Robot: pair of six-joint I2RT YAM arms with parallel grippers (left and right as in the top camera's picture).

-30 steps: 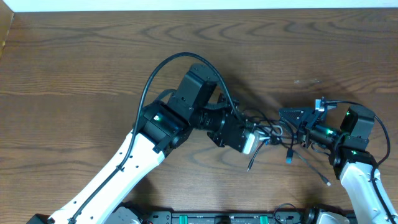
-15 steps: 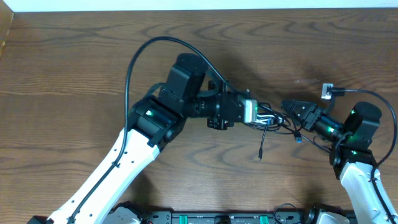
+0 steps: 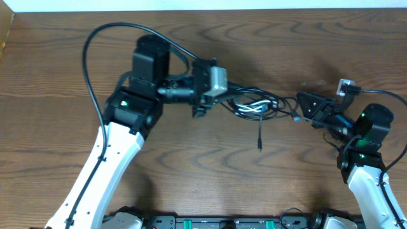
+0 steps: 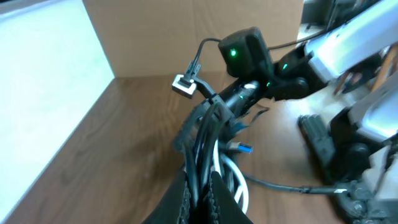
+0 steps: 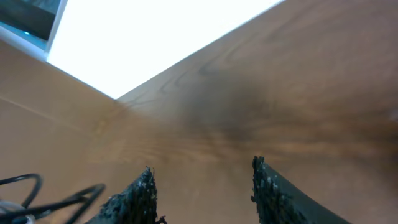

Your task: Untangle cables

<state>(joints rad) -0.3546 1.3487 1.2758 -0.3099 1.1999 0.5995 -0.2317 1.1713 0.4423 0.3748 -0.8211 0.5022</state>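
While the left gripper [image 4: 200, 188] pinches the cables [image 3: 254, 105], the right gripper [image 5: 203, 169] stands spread.

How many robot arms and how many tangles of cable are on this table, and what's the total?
Robot arms: 2, the left arm and the right arm
Cable tangles: 1, the cables, black cords with some white among them
Total: 3

A brown wood-grain table [image 3: 305, 38] fills the overhead view, with a bright white strip [image 3: 203, 4] along its far edge. From the left wrist, a tan board [image 4: 143, 37] stands behind it.
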